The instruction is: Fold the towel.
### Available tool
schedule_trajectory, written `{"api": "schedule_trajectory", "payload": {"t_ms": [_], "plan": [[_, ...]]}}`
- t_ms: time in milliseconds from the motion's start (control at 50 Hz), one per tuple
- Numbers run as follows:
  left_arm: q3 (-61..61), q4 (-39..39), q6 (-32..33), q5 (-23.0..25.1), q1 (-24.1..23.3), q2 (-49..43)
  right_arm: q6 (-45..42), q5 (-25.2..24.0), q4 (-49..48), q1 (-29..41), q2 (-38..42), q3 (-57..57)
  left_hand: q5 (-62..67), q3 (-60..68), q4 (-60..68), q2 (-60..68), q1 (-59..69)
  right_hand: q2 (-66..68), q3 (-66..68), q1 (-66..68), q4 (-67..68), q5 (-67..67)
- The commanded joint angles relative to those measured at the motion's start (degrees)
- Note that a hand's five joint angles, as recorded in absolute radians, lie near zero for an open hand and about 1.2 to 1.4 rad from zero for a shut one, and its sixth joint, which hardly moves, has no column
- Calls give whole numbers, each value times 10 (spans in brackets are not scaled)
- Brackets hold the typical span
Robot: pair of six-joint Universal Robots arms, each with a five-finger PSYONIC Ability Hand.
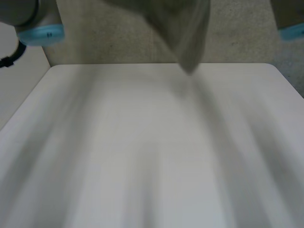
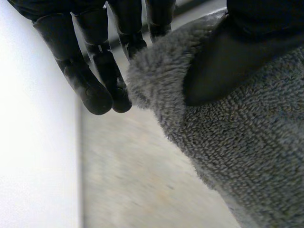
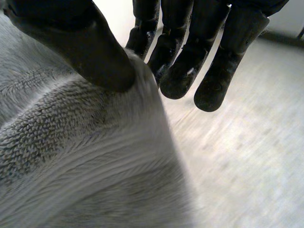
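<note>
White table (image 1: 142,156), seen from between the arms: a broad plain surface runs from the near edge to a straight far edge with two rounded corners. One grey towel (image 1: 183,33) hangs above the far part of the table, right of the middle, narrowing downward to a tip that lies over the far edge; whether the tip touches the surface cannot be told. Beyond the table, speckled beige floor (image 1: 104,38).

Left arm (image 1: 40,33) and right arm (image 1: 292,32) each show a light-blue cap at the far corners, well apart, with the towel between them.

Left hand (image 2: 95,80): the thumb presses the looped pile of the towel's upper edge, the fingers stand behind that edge, and the cloth is pinched between them. Table and floor lie below.

Right hand (image 3: 90,57): the thumb lies on the towel's edge, the nearest finger is behind it, and the cloth is clamped between them; the other fingers hang just beside, over the floor.

Count: one towel, one table, two arms, two hands.
</note>
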Motion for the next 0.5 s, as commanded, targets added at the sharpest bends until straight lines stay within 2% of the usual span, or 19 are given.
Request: {"api": "schedule_trajectory", "payload": {"t_ms": [20,40,80,140,180,200,240,360,400,460,500], "plan": [[-168,30,0,7,9,66,-70,-43,-2,7,-16,80,-132,-79,-63,-43,14,46,35,36,35,31],[-169,30,0,7,9,66,-70,-43,-2,7,-16,80,-132,-79,-63,-43,14,46,35,36,35,31],[-279,31,1,54,10,84,-121,-68,32,17,-16,141,-132,-79,-63,-43,14,46,35,36,35,31],[-335,34,3,78,11,91,-149,-72,46,25,-16,177,-132,-79,-63,-43,14,46,35,36,35,31],[-434,38,6,124,15,99,-197,-71,67,38,-20,261,-132,-79,-63,-43,14,46,35,36,35,31],[-434,38,6,124,15,99,-197,-71,67,38,-20,261,-132,-79,-63,-43,14,46,35,36,35,31],[-508,39,7,160,17,95,-232,-70,73,47,-20,353,-148,-95,-80,-60,-3,46,35,36,35,31],[-578,29,26,173,18,70,-269,-71,64,67,-17,472,-236,-183,-167,-147,-91,46,35,36,35,31],[-615,15,68,172,24,47,-288,-66,58,69,-9,523,-288,-235,-219,-199,-142,46,35,36,35,31],[-630,4,94,171,30,41,-297,-62,57,69,-4,544,-293,-240,-224,-205,-148,46,35,36,35,31],[-653,-19,137,169,39,38,-311,-41,63,69,9,566,-351,-299,-283,-263,-206,46,35,36,35,31]]}}
